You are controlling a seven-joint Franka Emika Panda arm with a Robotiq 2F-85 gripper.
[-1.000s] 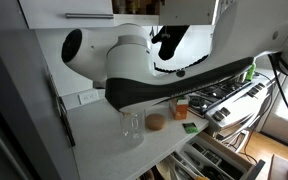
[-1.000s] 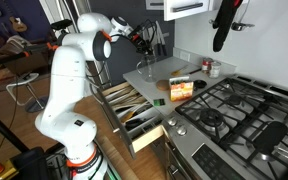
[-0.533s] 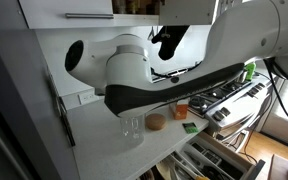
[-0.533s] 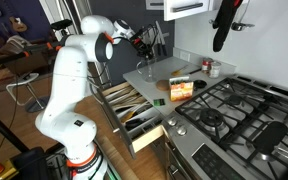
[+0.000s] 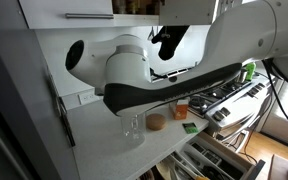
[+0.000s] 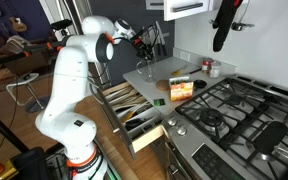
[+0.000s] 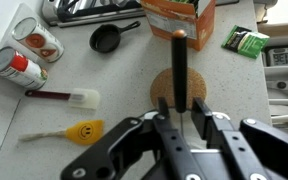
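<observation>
Above the counter (image 7: pixel 114 110), the gripper (image 7: pixel 181 116) has its jaws narrowly apart around 1 black handle (image 7: pixel 179 70); whether they pinch it I cannot tell. It hangs over the clear glass jug. Lifting looks done, and setting it down has begun.

Wrist view: two tins (image 7: pixel 39 40) at ten o'clock, black pan (image 7: pixel 107 39) eleven, orange box (image 7: pixel 179 15) one, green packet (image 7: pixel 245 41) two, white-headed spatula (image 7: pixel 64 97) nine, yellow smiley spatula (image 7: pixel 69 132) eight
</observation>
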